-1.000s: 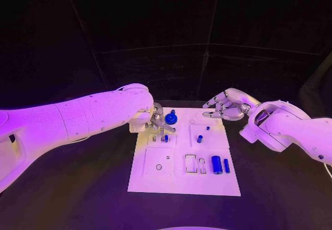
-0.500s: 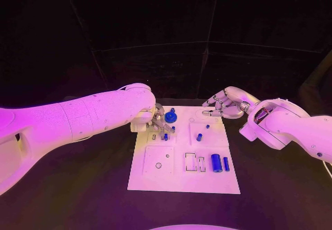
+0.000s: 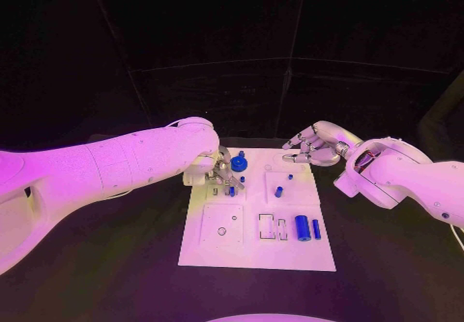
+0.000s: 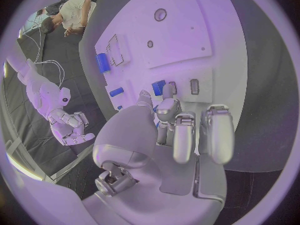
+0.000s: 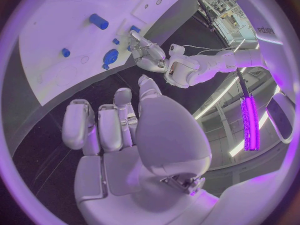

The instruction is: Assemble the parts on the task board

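From the head view, the white task board (image 3: pixel 257 228) lies flat on the black tabletop (image 3: pixel 106 268), with its long side running away from the robot. The left hand (image 3: pixel 218 176) is low over the far left part of the board, and its fingers point down at a small blue peg (image 3: pixel 231 191) that stands just under them. I think this peg is the part it is working on. I cannot tell from here if the fingers are touching the peg. The right hand (image 3: pixel 314 151) hangs near the far right corner of the board, fingers bent and apart, holding nothing. So the left hand is much nearer the peg. A round blue knob (image 3: pixel 239 163) stands just past the left hand. A fat blue cylinder (image 3: pixel 302 229) and a thin blue bar (image 3: pixel 316 230) lie side by side nearer the robot, both pointing along the board.

From the left wrist view, the left hand's silver fingers (image 4: pixel 180 135) reach forward, close together, and the blue peg (image 4: pixel 159 87) sits right at the fingertips. The board looks smooth and hard, with small cut-out slots. The parts look like shiny plastic.

From the right wrist view, the right hand (image 5: pixel 125 130) is loosely curled with nothing in it, well apart from the board's blue pieces.
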Robot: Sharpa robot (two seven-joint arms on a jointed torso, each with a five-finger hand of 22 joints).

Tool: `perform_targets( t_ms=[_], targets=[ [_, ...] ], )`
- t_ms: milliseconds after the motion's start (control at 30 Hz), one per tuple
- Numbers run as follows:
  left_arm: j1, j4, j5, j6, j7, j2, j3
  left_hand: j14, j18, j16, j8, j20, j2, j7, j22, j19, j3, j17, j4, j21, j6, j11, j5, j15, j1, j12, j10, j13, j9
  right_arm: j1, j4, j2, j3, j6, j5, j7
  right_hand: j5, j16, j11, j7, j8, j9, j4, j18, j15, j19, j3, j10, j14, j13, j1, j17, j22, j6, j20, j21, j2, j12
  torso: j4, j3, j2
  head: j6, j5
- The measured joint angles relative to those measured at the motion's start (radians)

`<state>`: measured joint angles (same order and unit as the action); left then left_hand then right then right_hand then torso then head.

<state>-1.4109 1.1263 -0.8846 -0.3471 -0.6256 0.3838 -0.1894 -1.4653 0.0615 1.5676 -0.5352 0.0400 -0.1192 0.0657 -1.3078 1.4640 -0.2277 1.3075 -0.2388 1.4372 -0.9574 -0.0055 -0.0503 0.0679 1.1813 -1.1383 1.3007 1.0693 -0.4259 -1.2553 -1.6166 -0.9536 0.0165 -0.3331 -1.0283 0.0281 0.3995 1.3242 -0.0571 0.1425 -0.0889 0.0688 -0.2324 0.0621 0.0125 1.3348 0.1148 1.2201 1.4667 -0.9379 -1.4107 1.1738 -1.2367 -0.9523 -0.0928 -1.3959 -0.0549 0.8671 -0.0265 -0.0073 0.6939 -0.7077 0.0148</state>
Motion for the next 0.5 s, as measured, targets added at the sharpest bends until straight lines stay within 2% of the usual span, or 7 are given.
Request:
perform_targets(
  t_ms=[100, 233, 400, 500],
  targets=[
    [0.001, 0.0, 0.0, -0.004, 0.0, 0.0, 0.0, 0.0, 0.0, 0.0, 0.0, 0.0, 0.001, -0.004, 0.0, 0.0, -0.002, 0.0, 0.003, 0.0, 0.004, 0.0, 0.0, 0.0, 0.001, 0.0, 0.0, 0.001, -0.001, 0.0, 0.002, 0.001, 0.0, 0.001, 0.0, 0.0, 0.005, 0.0, 0.0, 0.0, 0.0, 0.0, 0.0, 0.0, 0.0, 0.0, 0.0, 0.0, 0.0, 0.0, 0.0, -0.001, 0.0, 0.0, 0.0, 0.0, 0.0, 0.0, -0.0004, 0.0001, 0.0, 0.0, 0.0],
    [0.002, 0.001, 0.0, -0.006, -0.001, 0.0, 0.0, 0.0, 0.0, 0.0, -0.007, 0.0, -0.01, -0.004, 0.0, 0.0, 0.008, 0.0, 0.013, 0.0, 0.004, 0.0, 0.0, 0.0, 0.011, 0.0, 0.0, 0.002, -0.009, 0.0, 0.004, 0.004, 0.0, 0.002, 0.0, 0.0, 0.005, 0.0, 0.0, 0.0, 0.0, 0.0, 0.0, 0.0, 0.0, 0.0, 0.0, 0.0, 0.0, 0.0, 0.0, -0.001, 0.0, 0.0, 0.0, 0.0, 0.0, 0.0, -0.0005, 0.0001, 0.0, 0.0, 0.001],
    [0.002, 0.004, 0.0, -0.006, -0.001, 0.0, 0.0, 0.0, 0.0, 0.0, -0.023, 0.0, -0.033, -0.007, 0.0, 0.0, 0.058, 0.0, 0.063, 0.0, 0.015, -0.005, 0.0, 0.0, 0.076, -0.003, 0.005, 0.006, -0.028, 0.0, 0.008, 0.007, 0.0, 0.002, 0.0, 0.0, 0.007, 0.0, 0.0, 0.0, 0.0, 0.0, 0.0, 0.0, 0.0, 0.0, 0.0, 0.0, 0.0, 0.004, -0.001, -0.003, 0.002, 0.0, 0.0, 0.004, 0.001, -0.005, -0.0005, 0.0002, 0.0, -0.002, 0.002],
    [0.002, 0.006, 0.0, -0.004, -0.001, 0.001, 0.0, 0.0, 0.0, 0.0, -0.023, -0.003, -0.04, -0.012, 0.0, 0.003, 0.09, 0.0, 0.095, 0.004, 0.02, -0.005, 0.0, 0.008, 0.111, -0.004, 0.005, 0.006, -0.036, 0.0, 0.01, 0.008, 0.0, 0.002, 0.0, 0.0, 0.01, 0.0, 0.004, 0.0, 0.0, 0.0, 0.0, 0.0, 0.0, 0.0, 0.0, -0.004, 0.0, 0.005, -0.005, -0.003, 0.004, 0.0, 0.0, 0.004, 0.005, -0.005, -0.0005, 0.0002, 0.0, -0.004, 0.002]
  ],
)
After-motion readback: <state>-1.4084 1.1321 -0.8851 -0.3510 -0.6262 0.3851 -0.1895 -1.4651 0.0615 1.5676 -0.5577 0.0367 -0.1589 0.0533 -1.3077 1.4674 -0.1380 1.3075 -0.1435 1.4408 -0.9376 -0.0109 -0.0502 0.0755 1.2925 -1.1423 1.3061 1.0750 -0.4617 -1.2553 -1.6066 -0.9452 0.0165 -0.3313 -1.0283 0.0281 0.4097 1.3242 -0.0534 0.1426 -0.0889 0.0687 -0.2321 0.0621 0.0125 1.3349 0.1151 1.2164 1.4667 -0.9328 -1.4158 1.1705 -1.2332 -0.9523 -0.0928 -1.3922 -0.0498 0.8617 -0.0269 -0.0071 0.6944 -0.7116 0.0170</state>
